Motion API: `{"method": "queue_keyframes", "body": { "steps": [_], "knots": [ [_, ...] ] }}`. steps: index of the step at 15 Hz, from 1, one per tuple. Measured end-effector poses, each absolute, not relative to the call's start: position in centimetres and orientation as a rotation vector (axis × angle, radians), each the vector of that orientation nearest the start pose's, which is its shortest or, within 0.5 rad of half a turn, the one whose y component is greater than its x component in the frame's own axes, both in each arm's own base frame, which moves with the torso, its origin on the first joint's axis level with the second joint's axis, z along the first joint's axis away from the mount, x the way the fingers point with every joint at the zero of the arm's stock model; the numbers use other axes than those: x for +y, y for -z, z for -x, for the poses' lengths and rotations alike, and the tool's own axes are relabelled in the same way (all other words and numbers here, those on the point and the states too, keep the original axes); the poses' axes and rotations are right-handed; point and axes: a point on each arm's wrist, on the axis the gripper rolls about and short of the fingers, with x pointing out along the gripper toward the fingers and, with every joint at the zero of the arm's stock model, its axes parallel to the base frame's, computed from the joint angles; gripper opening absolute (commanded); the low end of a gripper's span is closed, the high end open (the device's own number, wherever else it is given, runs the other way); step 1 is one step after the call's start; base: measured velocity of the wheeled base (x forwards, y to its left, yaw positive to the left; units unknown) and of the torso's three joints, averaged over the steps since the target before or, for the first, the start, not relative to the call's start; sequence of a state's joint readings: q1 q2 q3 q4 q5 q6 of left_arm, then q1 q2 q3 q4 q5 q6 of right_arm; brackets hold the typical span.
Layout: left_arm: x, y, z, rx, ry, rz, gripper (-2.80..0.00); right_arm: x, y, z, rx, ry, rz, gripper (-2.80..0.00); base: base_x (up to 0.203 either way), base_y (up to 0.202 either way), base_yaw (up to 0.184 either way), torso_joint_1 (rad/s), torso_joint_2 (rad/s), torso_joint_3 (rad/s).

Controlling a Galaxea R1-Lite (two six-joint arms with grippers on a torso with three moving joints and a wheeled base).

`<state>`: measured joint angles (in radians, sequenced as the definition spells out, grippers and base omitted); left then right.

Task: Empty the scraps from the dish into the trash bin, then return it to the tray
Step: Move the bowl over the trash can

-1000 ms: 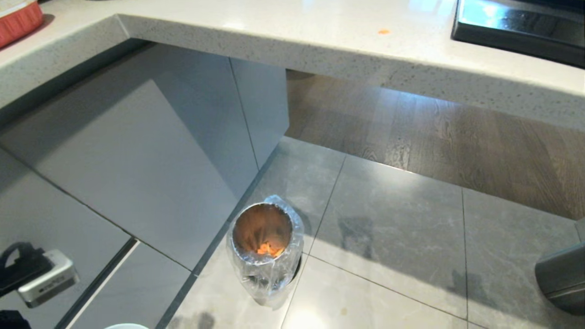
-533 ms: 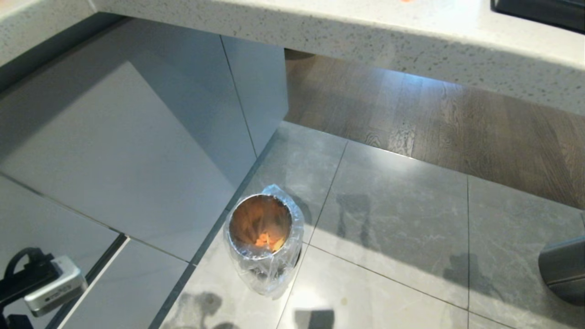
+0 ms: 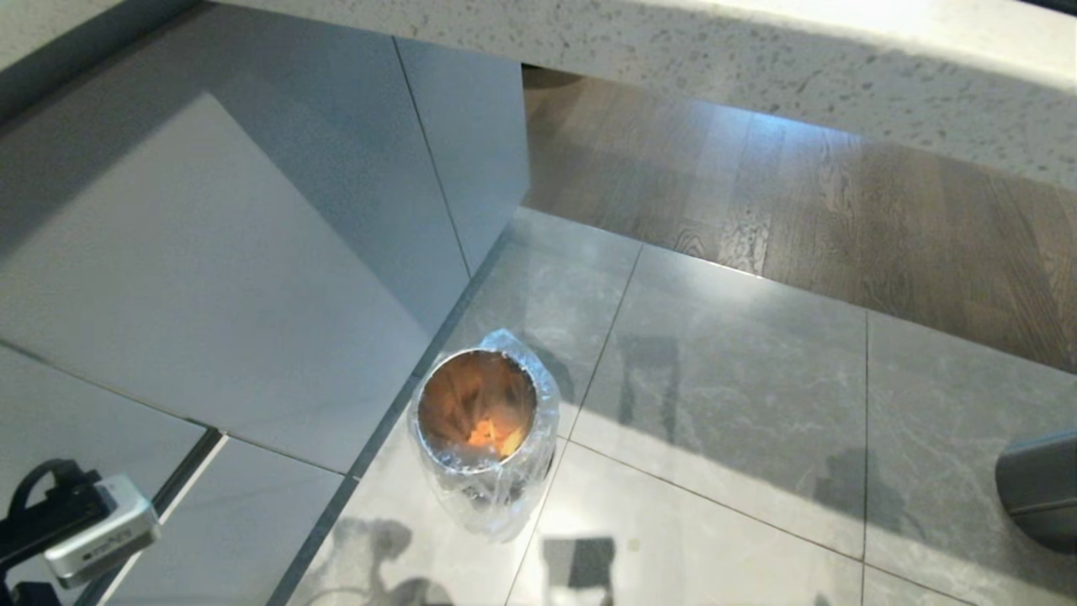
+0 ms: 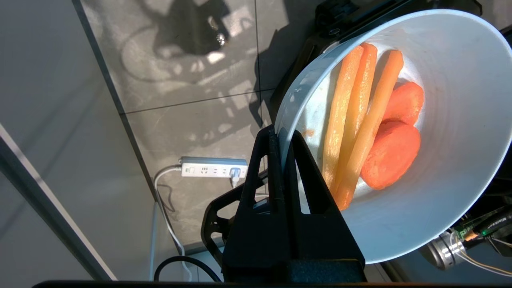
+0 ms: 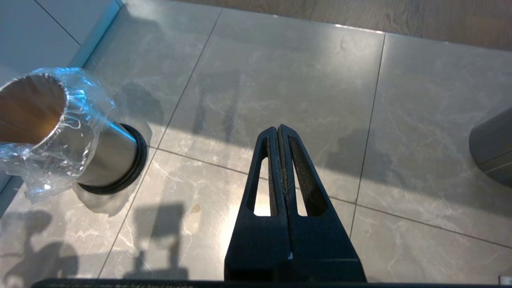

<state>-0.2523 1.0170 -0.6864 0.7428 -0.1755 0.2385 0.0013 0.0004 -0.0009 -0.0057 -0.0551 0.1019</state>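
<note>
- Our left gripper (image 4: 282,138) is clamped on the rim of the dish (image 4: 420,224), which is tilted, the scraps (image 4: 370,124) lying inside it.
- The trash bin (image 3: 480,421) stands on the floor tiles beside the cabinet; the dish is not over the trash bin in the head view.
- Our right gripper (image 5: 279,136) hangs pressed together, empty, near the trash bin.
- We risk carrot sliding out before the trash bin, or the thin rim pinch slipping while tipping.
- The tray is out of sight.

My head camera looks steeply down at the trash bin (image 3: 477,418), which the right wrist camera shares nearer the floor; the left wrist camera seems closest, against the dish (image 4: 452,132).
</note>
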Motion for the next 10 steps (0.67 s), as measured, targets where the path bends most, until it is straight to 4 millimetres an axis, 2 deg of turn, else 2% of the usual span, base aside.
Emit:
{"method": "queue_keyframes", "body": {
  "steps": [10],
  "knots": [
    [-2.48, -17.76, -7.65, 1.041, 0.524, -0.258, -2.8, -0.13, -7.63, 2.29, -0.009, 0.053, -0.102, -2.8, 0.0, 0.0, 0.0, 0.004, 0.0, -0.194]
  ]
}}
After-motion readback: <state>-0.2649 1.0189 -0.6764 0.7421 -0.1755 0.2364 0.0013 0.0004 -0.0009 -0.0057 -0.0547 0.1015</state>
